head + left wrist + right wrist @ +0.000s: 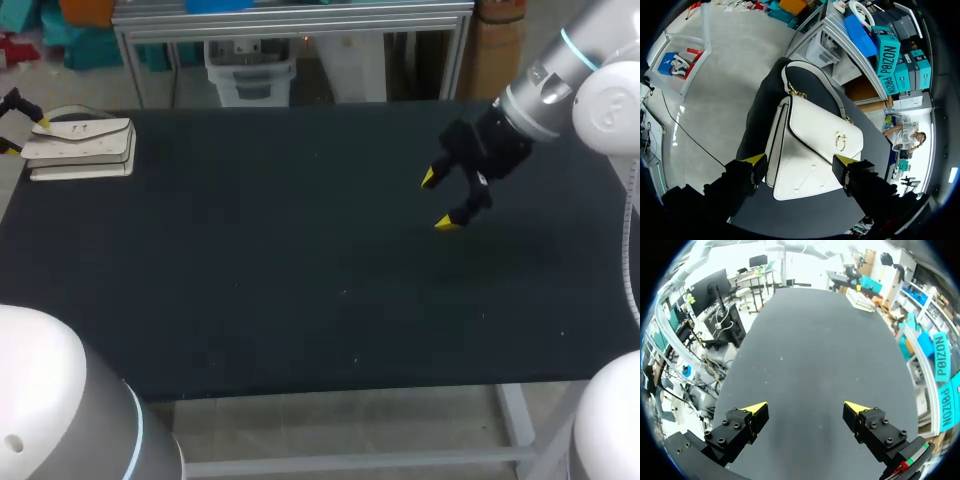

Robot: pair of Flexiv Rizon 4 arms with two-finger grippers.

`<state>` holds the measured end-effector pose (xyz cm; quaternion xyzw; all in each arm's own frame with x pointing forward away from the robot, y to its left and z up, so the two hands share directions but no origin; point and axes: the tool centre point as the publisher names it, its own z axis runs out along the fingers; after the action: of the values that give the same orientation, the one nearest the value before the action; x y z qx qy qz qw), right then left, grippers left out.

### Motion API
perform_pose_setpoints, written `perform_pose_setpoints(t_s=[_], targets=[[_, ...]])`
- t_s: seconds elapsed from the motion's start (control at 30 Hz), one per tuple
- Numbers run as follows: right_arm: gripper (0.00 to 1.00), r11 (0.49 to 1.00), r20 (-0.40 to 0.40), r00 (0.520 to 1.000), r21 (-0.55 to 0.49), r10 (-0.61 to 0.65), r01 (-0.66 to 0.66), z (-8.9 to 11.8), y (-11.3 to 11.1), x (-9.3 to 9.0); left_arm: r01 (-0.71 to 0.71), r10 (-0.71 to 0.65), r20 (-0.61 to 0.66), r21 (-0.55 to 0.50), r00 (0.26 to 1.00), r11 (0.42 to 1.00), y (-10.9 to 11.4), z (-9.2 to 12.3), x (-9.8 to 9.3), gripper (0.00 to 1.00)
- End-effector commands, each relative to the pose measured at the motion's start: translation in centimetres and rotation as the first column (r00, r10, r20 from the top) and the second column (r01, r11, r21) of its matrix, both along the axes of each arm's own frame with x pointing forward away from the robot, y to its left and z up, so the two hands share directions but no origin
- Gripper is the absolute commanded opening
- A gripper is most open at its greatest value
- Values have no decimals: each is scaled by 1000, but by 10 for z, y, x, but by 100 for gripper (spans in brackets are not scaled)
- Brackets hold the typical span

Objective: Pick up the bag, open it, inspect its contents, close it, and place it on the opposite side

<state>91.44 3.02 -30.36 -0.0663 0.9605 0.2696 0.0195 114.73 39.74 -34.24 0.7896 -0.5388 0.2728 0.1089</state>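
Note:
A white handbag [85, 148] with a gold clasp and a strap lies flat at the table's far left corner. In the left wrist view the bag [812, 150] sits between my left gripper's yellow-tipped fingers, flap up. My left gripper [24, 136] [799, 162] is open and straddles the bag's near end. One tip stands just beside the bag's side and the other at the edge of its flap. My right gripper [438, 200] [805, 407] hangs open over bare table at the right, holding nothing. From the right wrist view the bag [860, 300] shows small at the table's far end.
The dark table [300, 250] carries nothing besides the bag. The bag lies close to the table's left and far edges.

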Motion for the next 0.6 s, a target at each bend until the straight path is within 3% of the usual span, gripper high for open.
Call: perform_pose_setpoints(t_s=[0.03,0.13,0.2,0.23,0.6], targets=[[100,1000,-1,1000,1,2,-2,0,0,0,222,-278,-329,-199,902,955,1,-7,7,65],[100,1000,-1,1000,1,2,-2,0,0,0,222,-283,-333,-209,899,952,-1,-8,5,44],[100,1000,-1,1000,1,2,-2,0,0,0,228,-291,-340,-214,895,950,-4,-10,2,21],[100,1000,-1,1000,1,2,-2,0,0,0,229,-293,-342,-216,893,949,-6,-10,1,0],[100,1000,-1,1000,1,2,-2,0,0,0,268,-346,-347,-253,872,930,-40,-9,-23,0]])
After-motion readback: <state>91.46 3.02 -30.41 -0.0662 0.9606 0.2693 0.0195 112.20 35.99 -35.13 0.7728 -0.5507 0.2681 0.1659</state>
